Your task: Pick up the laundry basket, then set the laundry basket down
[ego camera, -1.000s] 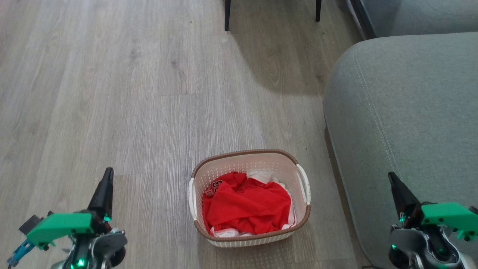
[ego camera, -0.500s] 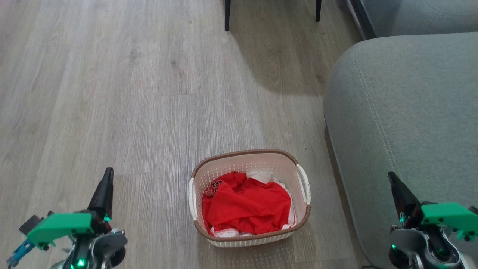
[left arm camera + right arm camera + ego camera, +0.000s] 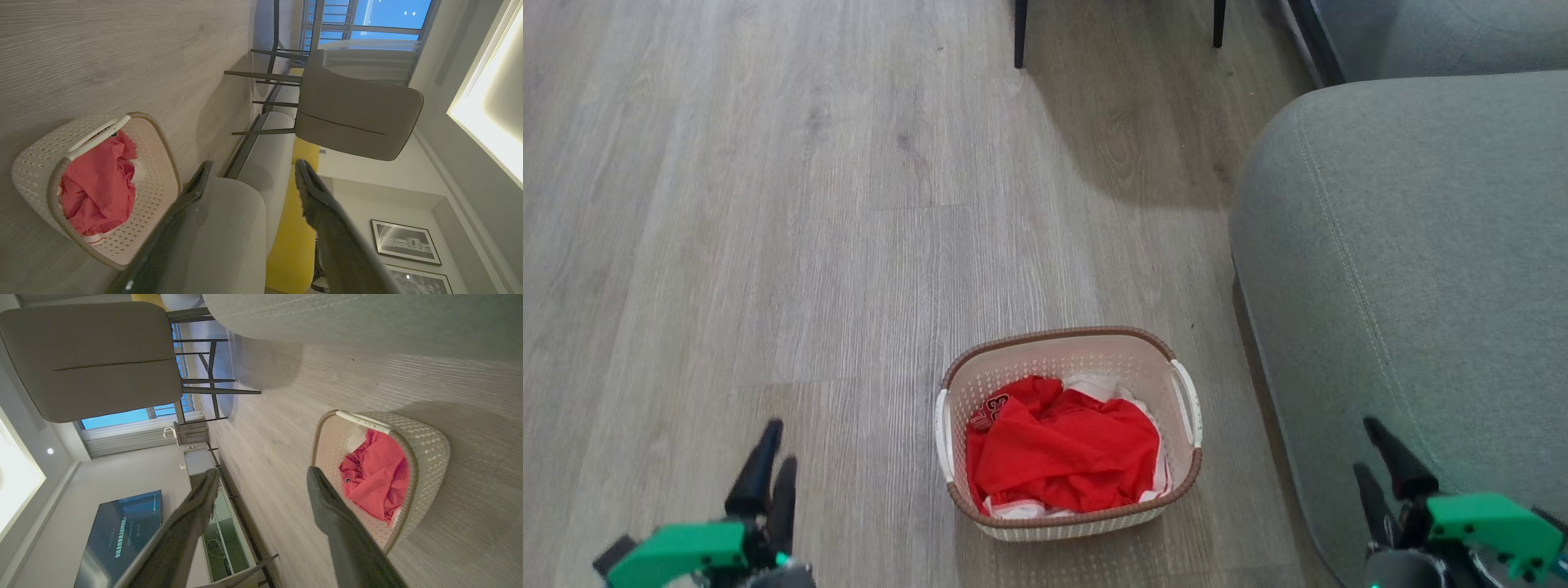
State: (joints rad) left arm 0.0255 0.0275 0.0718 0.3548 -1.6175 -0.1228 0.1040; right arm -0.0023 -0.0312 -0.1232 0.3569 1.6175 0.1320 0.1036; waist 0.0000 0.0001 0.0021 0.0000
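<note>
Head view, laundry basket (image 3: 1062,332): stands on the pale wood-grain floor (image 3: 809,204), near the front of a grey sofa (image 3: 1413,269), with a white handle at each end.
Head view, contents: a crumpled red garment (image 3: 1062,453) lies over a bit of white cloth.
Head view, left hand (image 3: 780,445): low at the left, well apart from the basket, dark fingers slightly parted and empty.
Head view, right hand (image 3: 1366,447): low at the right, seen against the sofa's edge, fingers parted, gripping nothing.
Left wrist view, left hand: released, its two fingers spread wide with nothing between them; the basket sits off to one side, clear of both.
Left wrist view, room: a beige chair (image 3: 355,118) on thin dark legs; framed pictures (image 3: 406,243) on the wall.
Right wrist view, right hand: released, fingers wide apart; the basket lies beyond one finger, which hides part of its rim.
Right wrist view, room: the same chair, and a dark screen (image 3: 118,535) on the wall.
</note>
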